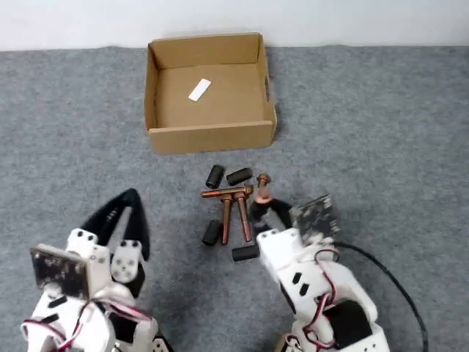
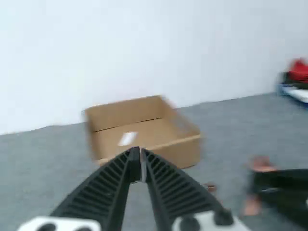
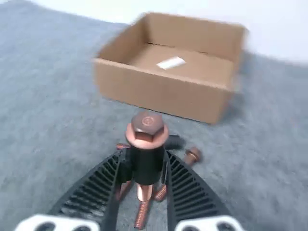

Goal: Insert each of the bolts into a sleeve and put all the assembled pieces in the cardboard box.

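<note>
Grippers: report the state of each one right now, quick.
Left gripper: shut, holding nothing.
Right gripper: shut on a black cylindrical sleeve with a copper hex-head bolt through it.

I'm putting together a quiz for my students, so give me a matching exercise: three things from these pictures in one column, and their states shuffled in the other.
Things:
1. left end effector
2. right end effector
3. cardboard box

States:
A. has a white slip lying inside
B. shut on a sleeved bolt
C. shut on nothing

Pairs: 1-C, 2-B, 3-A
</note>
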### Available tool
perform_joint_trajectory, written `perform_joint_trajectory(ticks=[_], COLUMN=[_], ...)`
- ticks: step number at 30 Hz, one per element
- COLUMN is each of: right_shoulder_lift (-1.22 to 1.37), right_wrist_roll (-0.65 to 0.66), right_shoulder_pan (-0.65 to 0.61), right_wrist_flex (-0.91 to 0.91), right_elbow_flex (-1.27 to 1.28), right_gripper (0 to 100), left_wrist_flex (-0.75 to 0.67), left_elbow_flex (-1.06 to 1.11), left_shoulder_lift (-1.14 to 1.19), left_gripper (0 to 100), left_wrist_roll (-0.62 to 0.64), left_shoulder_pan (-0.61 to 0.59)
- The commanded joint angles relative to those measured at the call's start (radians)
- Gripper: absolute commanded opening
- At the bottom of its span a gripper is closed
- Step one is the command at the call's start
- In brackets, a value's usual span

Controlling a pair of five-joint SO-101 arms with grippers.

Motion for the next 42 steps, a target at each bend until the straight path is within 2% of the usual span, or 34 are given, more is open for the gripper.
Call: perform_joint_trajectory(ticks=[1,7,10,13,17,22,28,32,34,38,42], right_shoulder_lift=[0.148,0.667,0.926,1.167,1.438,1.689,1.893,1.959,1.965,1.962,1.900], right_wrist_roll=[-0.068,-0.081,-0.074,0.002,0.104,0.170,0.281,0.331,0.333,0.328,0.325], right_shoulder_pan=[0.077,0.090,0.091,0.090,0.087,0.074,0.064,0.062,0.062,0.062,0.062], right_wrist_flex=[-0.028,-0.047,-0.134,-0.263,-0.426,-0.513,-0.555,-0.547,-0.524,-0.516,-0.447], right_elbow_flex=[-0.187,-0.535,-0.707,-0.862,-1.051,-1.267,-1.402,-1.430,-1.433,-1.433,-1.433], right_gripper=[0.8,0.8,0.8,0.8,0.8,0.8,3.0,16.5,19.3,14.1,4.0], left_wrist_flex=[-0.028,-0.037,-0.037,-0.037,-0.037,-0.038,-0.038,-0.038,-0.038,-0.038,-0.038], left_elbow_flex=[0.085,0.309,0.371,0.407,0.420,0.420,0.420,0.420,0.420,0.420,0.420], left_shoulder_lift=[0.003,0.003,0.003,0.003,0.003,0.003,0.003,0.003,0.003,0.003,0.003], left_gripper=[0,0,0,0,0,0,0,0,0,0,0], left_wrist_roll=[-0.023,-0.025,-0.023,-0.021,-0.020,-0.020,-0.020,-0.023,-0.025,-0.025,-0.026], left_shoulder_pan=[-0.169,-0.362,-0.422,-0.470,-0.488,-0.488,-0.488,-0.488,-0.488,-0.488,-0.488])
